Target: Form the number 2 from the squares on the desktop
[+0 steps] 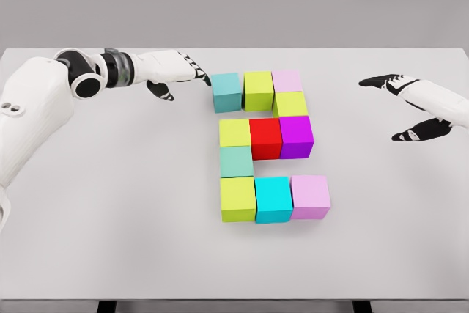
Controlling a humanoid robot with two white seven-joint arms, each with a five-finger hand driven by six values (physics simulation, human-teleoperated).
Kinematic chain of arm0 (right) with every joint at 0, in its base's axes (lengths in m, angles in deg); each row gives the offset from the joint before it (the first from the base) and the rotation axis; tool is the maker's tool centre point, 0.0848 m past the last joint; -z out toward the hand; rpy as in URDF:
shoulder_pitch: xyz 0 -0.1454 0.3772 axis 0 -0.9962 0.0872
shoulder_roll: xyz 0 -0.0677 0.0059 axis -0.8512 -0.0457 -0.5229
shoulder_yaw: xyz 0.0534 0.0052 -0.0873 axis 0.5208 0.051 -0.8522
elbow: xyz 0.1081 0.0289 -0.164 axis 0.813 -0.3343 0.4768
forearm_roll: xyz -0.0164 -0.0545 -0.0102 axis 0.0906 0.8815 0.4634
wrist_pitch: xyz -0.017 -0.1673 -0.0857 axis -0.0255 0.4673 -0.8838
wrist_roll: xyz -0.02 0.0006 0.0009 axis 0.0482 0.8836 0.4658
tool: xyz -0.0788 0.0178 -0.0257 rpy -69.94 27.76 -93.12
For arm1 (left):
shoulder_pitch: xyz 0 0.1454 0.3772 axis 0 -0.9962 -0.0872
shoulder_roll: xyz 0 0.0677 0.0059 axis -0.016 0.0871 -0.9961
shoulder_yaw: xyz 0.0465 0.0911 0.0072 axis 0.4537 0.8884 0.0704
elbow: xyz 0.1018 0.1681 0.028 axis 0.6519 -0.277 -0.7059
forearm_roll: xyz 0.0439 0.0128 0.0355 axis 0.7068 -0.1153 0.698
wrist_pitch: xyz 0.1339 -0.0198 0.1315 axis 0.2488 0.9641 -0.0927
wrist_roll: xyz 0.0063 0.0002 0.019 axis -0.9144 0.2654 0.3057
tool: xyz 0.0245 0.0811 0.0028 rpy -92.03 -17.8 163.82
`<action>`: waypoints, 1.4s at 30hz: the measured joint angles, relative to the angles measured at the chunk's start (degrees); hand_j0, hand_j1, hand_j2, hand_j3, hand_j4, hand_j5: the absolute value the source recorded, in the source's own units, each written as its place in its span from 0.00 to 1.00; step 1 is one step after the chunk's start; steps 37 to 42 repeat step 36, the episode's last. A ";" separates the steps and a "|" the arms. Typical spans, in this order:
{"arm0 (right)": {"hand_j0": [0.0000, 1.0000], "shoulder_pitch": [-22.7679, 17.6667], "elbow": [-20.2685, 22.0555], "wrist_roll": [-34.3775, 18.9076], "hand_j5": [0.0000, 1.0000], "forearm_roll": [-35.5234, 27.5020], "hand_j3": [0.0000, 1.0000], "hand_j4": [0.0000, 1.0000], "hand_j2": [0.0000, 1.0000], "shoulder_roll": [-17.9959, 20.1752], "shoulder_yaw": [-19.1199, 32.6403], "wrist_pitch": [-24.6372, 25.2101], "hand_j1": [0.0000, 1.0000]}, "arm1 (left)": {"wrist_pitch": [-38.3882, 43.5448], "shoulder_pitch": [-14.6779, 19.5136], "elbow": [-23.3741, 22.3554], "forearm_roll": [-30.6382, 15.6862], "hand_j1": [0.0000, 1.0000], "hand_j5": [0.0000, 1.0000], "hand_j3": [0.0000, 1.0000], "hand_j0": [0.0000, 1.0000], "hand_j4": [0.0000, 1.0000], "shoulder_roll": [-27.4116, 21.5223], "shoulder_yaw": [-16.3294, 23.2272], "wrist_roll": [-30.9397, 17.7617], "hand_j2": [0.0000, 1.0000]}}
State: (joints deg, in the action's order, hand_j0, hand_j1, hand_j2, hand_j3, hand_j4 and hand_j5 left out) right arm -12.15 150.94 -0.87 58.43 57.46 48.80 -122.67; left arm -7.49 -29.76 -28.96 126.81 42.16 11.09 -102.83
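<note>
Eleven coloured cubes sit at the centre of the white table (pixel 110 240), forming a blocky 2. The top row starts with a teal cube (pixel 227 92), then a lime-green cube (pixel 259 90) and a pale pink cube (pixel 287 81). The left hand (pixel 176 72), upper left of the frame, has its fingers spread beside the teal cube, holding nothing. The right hand (pixel 410 108), at the right edge, is wide open and empty.

Eleven coloured cubes form a 2 on the white table (pixel 110 240), the teal cube (pixel 226 92) at its top-left end. The left hand (pixel 178 72) (fingers extended) sits beside that cube; the right hand (pixel 407 104) hovers open, well apart.
</note>
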 measured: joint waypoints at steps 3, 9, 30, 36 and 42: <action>1.00 0.00 -0.01 0.00 1.00 0.01 1.00 1.00 1.00 -0.44 0.01 -0.01 1.00 | 0.01 0.00 -0.56 -0.04 0.84 0.84 0.84 0.84 0.84 0.64 0.00 -0.15 0.84; 1.00 -0.18 -0.12 0.00 1.00 0.00 1.00 1.00 1.00 -0.63 0.09 -0.01 1.00 | 0.01 0.09 -0.88 -0.04 0.85 0.85 0.85 0.85 0.85 1.00 -0.01 -0.23 0.85; 1.00 -0.18 -0.06 0.14 1.00 -0.09 1.00 1.00 1.00 -0.65 0.10 -0.01 1.00 | -0.01 -2.72 5.46 -8.58 1.00 1.00 1.00 1.00 1.00 -18.74 -1.66 0.08 1.00; 1.00 -0.18 -0.03 0.30 1.00 -0.11 1.00 1.00 1.00 -0.69 0.10 -0.01 1.00 | 0.00 -3.86 7.64 -11.70 1.00 1.00 1.00 1.00 1.00 -25.14 -1.77 0.26 1.00; 1.00 -0.18 -0.03 0.30 1.00 -0.11 1.00 1.00 1.00 -0.69 0.10 -0.01 1.00 | 0.00 -3.86 7.64 -11.70 1.00 1.00 1.00 1.00 1.00 -25.14 -1.77 0.26 1.00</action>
